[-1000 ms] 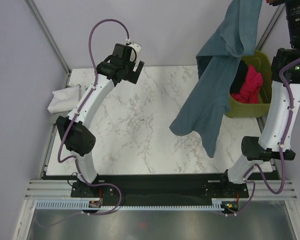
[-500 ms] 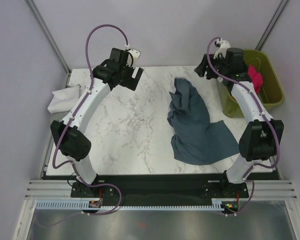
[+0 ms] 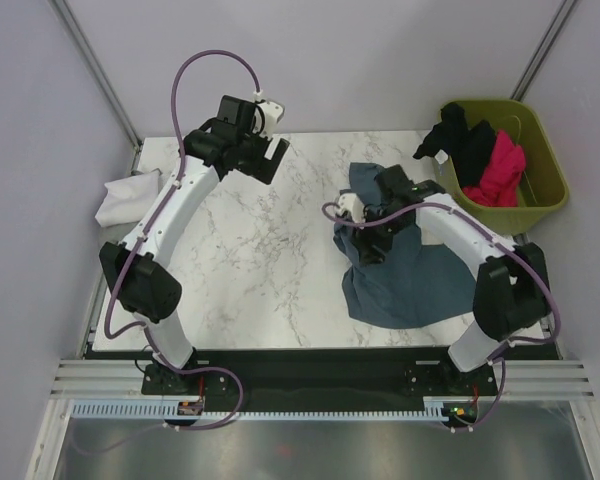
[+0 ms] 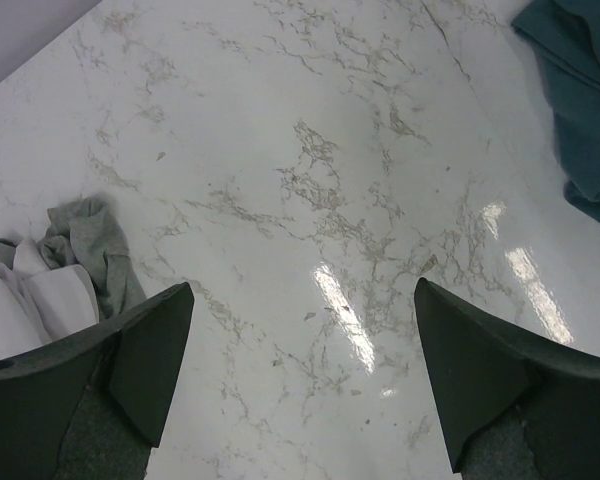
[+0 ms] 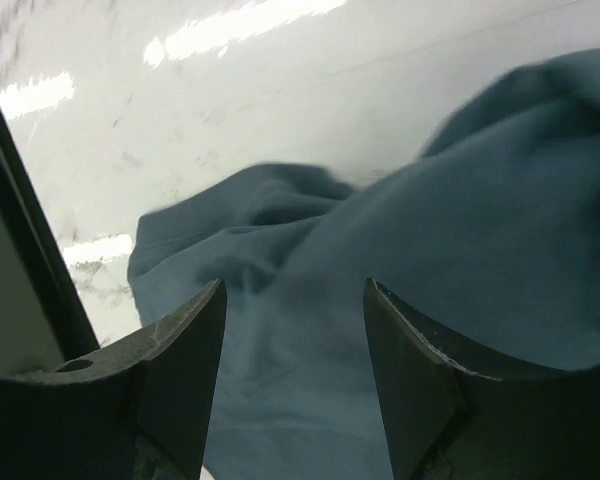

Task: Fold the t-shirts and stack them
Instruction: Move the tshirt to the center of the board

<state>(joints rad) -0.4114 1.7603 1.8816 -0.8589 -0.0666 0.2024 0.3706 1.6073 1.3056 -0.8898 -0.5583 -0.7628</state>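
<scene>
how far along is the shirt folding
Partly done. Done: a white and a grey shirt lie folded and stacked at the left; the blue-grey shirt lies crumpled on the table. In hand: the right gripper hovers open over it, holding nothing. Left: fold it, then the black shirt and pink shirt in the bin.

Marble table point(image 3: 250, 260); olive-green bin point(image 3: 510, 218) at far-right corner.

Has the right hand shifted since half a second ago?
Yes. The right hand has swung away from the olive bin, leftward and toward the near side, and now sits open over the blue-grey t-shirt.
</scene>
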